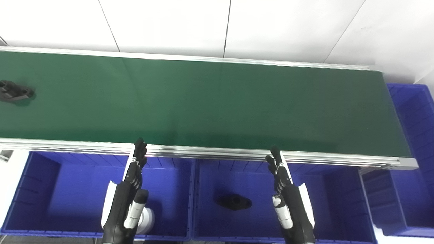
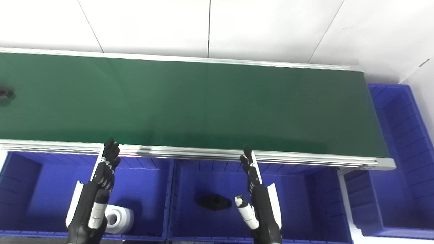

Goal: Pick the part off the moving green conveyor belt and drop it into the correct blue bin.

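Observation:
A black part [image 1: 13, 91] lies on the green conveyor belt [image 1: 210, 101] at its far left edge; only its tip shows in the right eye view [image 2: 5, 92]. My left hand [image 1: 127, 200] is open and empty, fingers straight, held over the left blue bin [image 1: 84, 189] just below the belt's near rail. My right hand [image 1: 288, 200] is open and empty over the middle blue bin [image 1: 332, 203], also at the near rail. Both hands are far from the part.
A white roll-shaped part [image 2: 118, 217] lies in the left bin. A black part [image 1: 234, 201] lies in the middle bin. A third blue bin [image 1: 413, 142] stands past the belt's right end. The aluminium rail [image 1: 210, 152] runs between belt and bins.

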You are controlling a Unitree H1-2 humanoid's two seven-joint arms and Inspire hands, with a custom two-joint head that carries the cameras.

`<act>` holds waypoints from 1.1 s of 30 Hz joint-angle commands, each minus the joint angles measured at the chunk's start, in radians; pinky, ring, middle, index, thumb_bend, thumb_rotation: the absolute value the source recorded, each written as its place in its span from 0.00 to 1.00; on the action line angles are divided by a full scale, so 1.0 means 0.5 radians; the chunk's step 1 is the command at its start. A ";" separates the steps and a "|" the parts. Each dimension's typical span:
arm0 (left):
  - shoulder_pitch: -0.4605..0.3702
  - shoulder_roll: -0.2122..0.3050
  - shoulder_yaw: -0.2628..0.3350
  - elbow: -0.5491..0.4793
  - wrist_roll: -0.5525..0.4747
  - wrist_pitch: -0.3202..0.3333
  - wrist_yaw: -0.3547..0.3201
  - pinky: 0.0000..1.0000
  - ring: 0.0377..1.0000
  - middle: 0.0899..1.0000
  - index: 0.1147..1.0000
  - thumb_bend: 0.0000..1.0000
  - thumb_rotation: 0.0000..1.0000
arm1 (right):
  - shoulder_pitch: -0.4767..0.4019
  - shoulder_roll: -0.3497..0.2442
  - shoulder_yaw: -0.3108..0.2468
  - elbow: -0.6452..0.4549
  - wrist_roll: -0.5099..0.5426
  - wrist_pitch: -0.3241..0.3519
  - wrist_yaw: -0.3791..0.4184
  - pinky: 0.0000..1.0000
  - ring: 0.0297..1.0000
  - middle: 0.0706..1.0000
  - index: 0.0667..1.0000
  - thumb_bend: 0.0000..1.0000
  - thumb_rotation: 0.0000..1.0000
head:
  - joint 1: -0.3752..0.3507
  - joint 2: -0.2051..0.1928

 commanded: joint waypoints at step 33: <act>0.045 -0.005 -0.021 -0.017 -0.016 -0.061 0.002 1.00 1.00 1.00 1.00 0.87 0.98 | 0.030 0.002 0.000 -0.008 0.025 -0.080 0.014 0.95 0.97 1.00 1.00 0.94 1.00 | 0.039 -0.121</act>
